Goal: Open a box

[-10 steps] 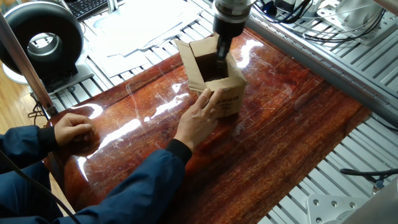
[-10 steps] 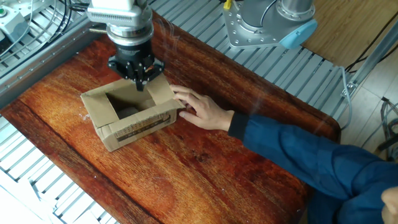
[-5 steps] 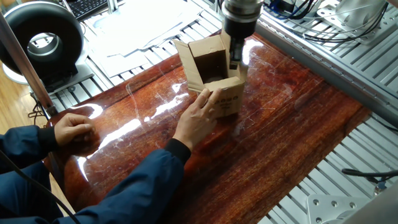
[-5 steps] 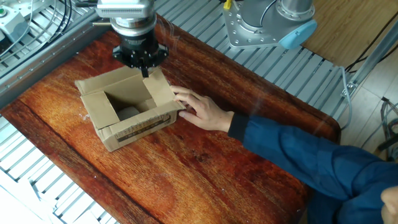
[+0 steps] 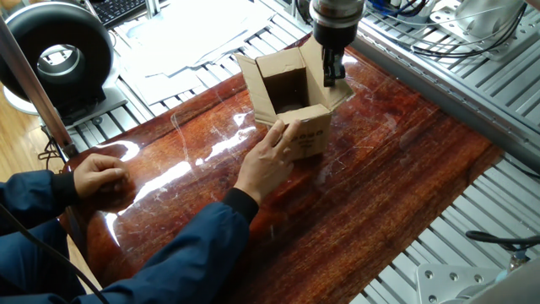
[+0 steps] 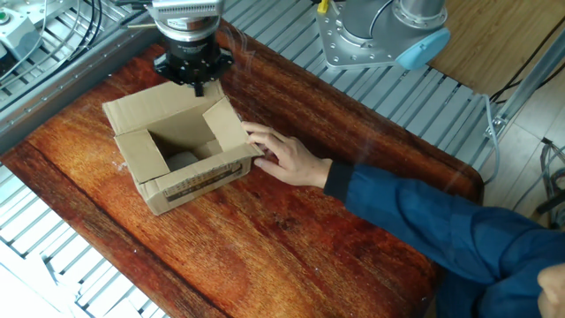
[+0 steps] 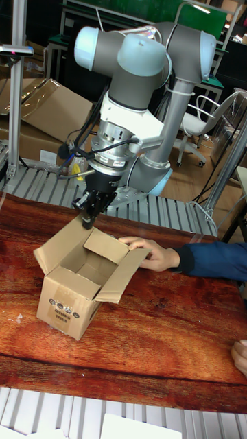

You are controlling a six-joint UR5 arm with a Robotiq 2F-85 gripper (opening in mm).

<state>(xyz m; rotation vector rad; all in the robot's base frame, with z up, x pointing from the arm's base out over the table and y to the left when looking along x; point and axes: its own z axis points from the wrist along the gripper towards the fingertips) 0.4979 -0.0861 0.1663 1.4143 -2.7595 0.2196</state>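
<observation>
Hovering closed at the box's (image 7: 72,288) rear flap, the pincer (image 7: 87,221) grips nothing.

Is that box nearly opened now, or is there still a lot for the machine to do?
Nearly there. The box already shows its inside, with flaps standing up or folded outward. In hand: the tool is at the flap on its side, which leans outward, while a person's hand steadies the box. Left, probably: folding that flap fully back and lifting the tool away.
</observation>
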